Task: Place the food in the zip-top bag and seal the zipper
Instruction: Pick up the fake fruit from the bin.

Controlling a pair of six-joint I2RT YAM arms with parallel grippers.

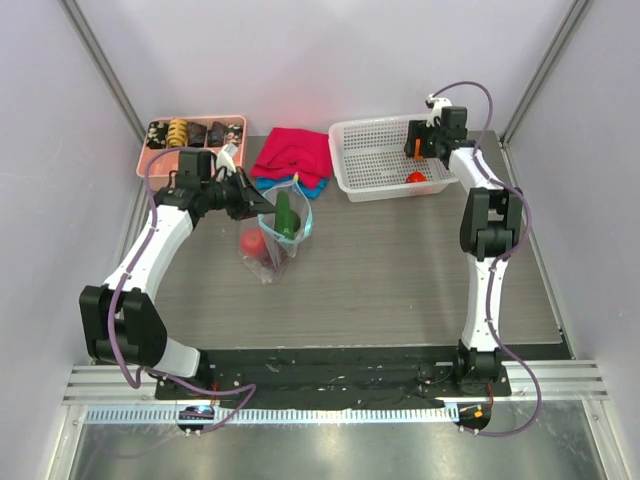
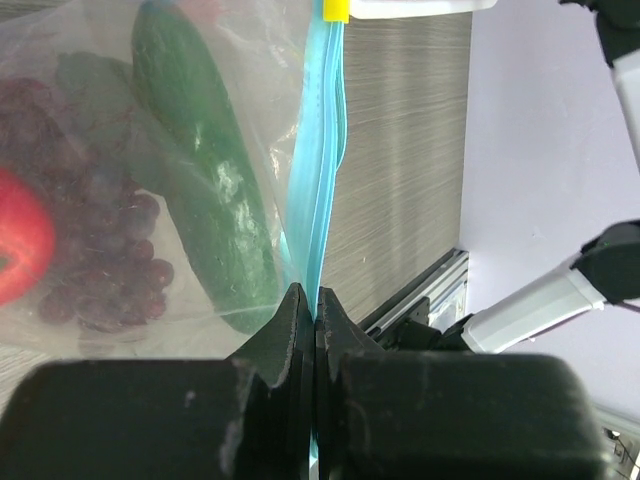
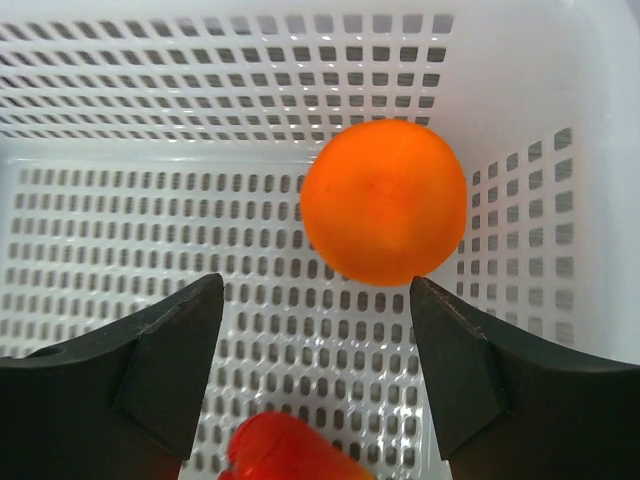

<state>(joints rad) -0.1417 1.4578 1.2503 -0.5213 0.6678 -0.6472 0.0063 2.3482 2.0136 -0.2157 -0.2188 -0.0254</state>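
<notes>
While the left end effector is clamped shut on the blue zipper, holding the zip-top bag up over the surface, centre-left, the right end effector hangs open inside the white basket. Its jaws stand either side of the orange, not touching.

Judgement: the orange sits off-centre between the jaws. Re-centre, descend, close gently; it is round and may roll.

Bag clear and soft; cucumber, tomato and grapes inside. Small red piece lies near the orange.

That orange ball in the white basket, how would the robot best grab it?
Probably grip the orange across its widest middle, coming down from above: it is round, and the basket walls block the sides. The open right end effector hangs near it.
</notes>
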